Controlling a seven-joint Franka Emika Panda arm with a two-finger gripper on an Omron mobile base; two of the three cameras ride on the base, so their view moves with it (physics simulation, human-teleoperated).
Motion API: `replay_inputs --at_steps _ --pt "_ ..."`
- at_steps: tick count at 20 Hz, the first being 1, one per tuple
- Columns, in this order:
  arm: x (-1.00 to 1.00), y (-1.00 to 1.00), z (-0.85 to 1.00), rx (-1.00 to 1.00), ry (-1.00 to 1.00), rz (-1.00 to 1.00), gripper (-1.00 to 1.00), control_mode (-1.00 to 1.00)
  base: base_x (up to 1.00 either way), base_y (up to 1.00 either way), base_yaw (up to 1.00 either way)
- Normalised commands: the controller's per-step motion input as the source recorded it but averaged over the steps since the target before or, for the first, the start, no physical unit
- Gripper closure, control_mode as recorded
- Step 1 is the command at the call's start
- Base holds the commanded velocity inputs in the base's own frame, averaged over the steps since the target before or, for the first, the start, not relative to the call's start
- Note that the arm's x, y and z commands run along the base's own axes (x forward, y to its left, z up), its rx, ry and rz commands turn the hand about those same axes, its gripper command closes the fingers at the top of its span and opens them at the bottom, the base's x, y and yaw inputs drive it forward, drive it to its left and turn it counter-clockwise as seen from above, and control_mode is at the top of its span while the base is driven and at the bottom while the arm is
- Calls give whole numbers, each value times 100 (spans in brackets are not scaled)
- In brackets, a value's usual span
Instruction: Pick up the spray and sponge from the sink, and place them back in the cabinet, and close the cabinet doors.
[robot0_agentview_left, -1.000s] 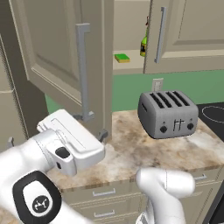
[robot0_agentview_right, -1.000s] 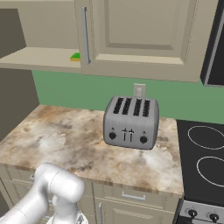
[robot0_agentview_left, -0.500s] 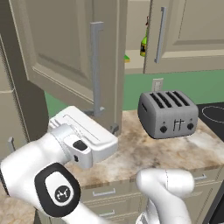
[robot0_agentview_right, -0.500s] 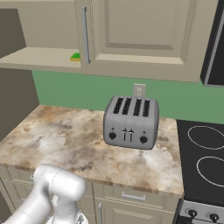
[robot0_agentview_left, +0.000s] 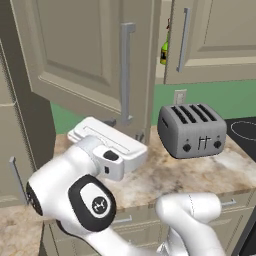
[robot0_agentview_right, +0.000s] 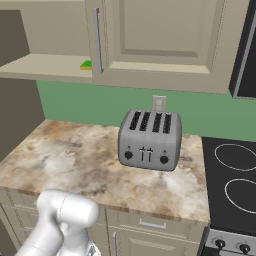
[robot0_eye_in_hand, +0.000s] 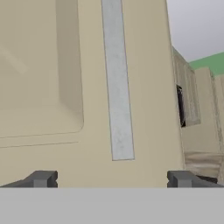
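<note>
The cabinet's left door (robot0_agentview_left: 75, 50) hangs partly open, its silver bar handle (robot0_agentview_left: 126, 70) near the swinging edge. My gripper (robot0_agentview_left: 125, 129) sits just below that handle at the door's lower edge, open and holding nothing. In the hand view the door face (robot0_eye_in_hand: 52, 87) is very close, with the handle (robot0_eye_in_hand: 117, 87) running up between my fingertips (robot0_eye_in_hand: 41, 178), and the gripper (robot0_eye_in_hand: 113, 179) is open. The spray (robot0_agentview_left: 164, 50) shows as a green sliver in the gap between the doors. The sponge (robot0_agentview_right: 86, 65) lies on the cabinet shelf (robot0_agentview_right: 45, 65). The right door (robot0_agentview_right: 160, 35) looks shut. The sink is out of view.
A silver toaster (robot0_agentview_left: 192, 131) (robot0_agentview_right: 149, 141) stands on the marbled counter (robot0_agentview_right: 75, 160) to the right of my hand. A black stovetop (robot0_agentview_right: 234, 175) lies beyond it. Beige drawers (robot0_agentview_right: 150, 235) run under the counter.
The left door has swung rightward toward shut, and my hand has moved along with it. The door now hides the sponge in the left base view.
</note>
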Motion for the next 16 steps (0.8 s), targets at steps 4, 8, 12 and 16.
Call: replay_inputs --at_steps 4,8,12,16 --pt "36 -3 0 0 0 15 -100 -100 0 0 0" --pt "40 -5 0 0 0 14 -100 -100 0 0 0" --pt "41 -11 0 0 0 13 -100 -100 0 0 0" --pt "42 -15 0 0 0 13 -100 -100 0 0 0"
